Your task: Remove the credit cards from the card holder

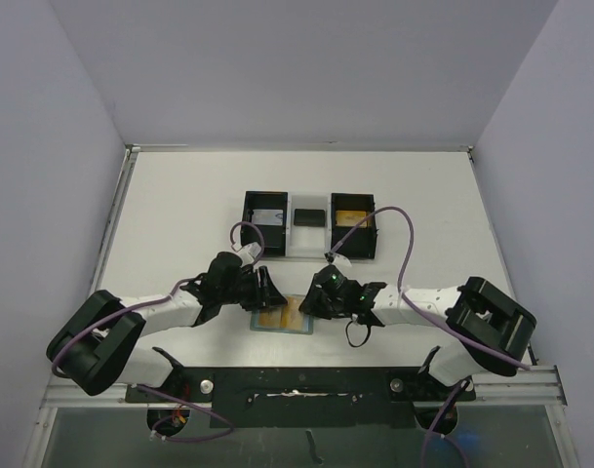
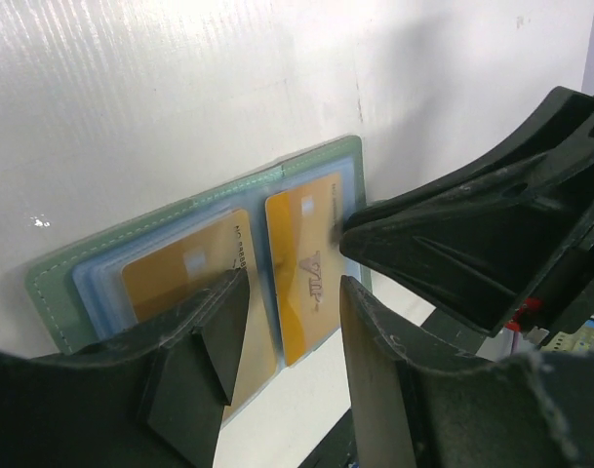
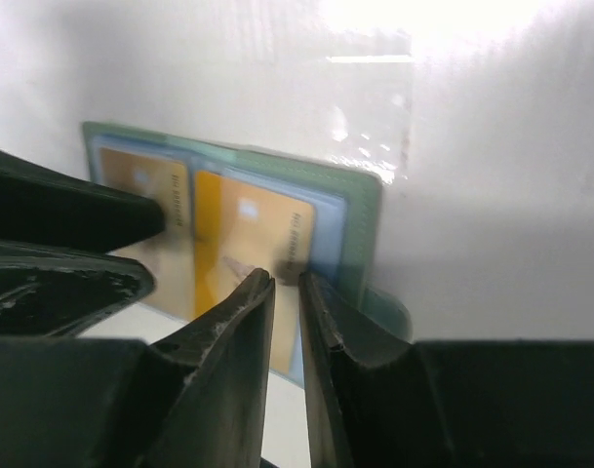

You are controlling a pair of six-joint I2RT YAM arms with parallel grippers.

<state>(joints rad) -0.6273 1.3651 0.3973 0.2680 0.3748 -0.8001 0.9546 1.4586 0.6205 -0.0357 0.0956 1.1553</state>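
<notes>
White table (image 1: 179, 195) holds the open card holder (image 1: 283, 317) at the near middle, both cards (image 2: 184, 278) inside; my left gripper (image 2: 292, 283) is wide, my right gripper (image 3: 285, 278) narrow, tips at the right card (image 3: 253, 219), which I should pull out next.

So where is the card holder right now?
In the top view, the card holder lies open at the middle of the near side, between the left claw and the right claw, with the tray behind it.
</notes>
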